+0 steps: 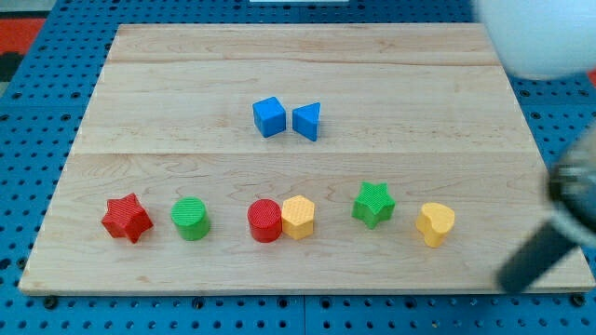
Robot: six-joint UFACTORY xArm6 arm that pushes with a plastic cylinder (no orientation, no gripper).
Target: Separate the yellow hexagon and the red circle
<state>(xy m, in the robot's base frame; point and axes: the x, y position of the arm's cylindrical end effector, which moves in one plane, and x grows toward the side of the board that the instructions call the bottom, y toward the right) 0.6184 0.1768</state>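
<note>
On the bench (307, 65), our blurred rod sits low at the view's right; my tip is visible near the board's bottom right corner. The red circle (265, 221) touches the yellow hexagon (298, 217). We should enter their seam and push 1 block sideways.

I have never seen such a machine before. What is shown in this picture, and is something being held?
One camera looks down on a wooden board. The blurred dark shape at the view's right is the robot arm's rod; my tip sits near the board's bottom right corner, right of every block. It only pushes blocks, so nothing is held.

Near the top middle: a blue cube beside a blue triangle. Along the bottom row, left to right: red star, green circle, red circle touching the yellow hexagon, green star, yellow heart.
</note>
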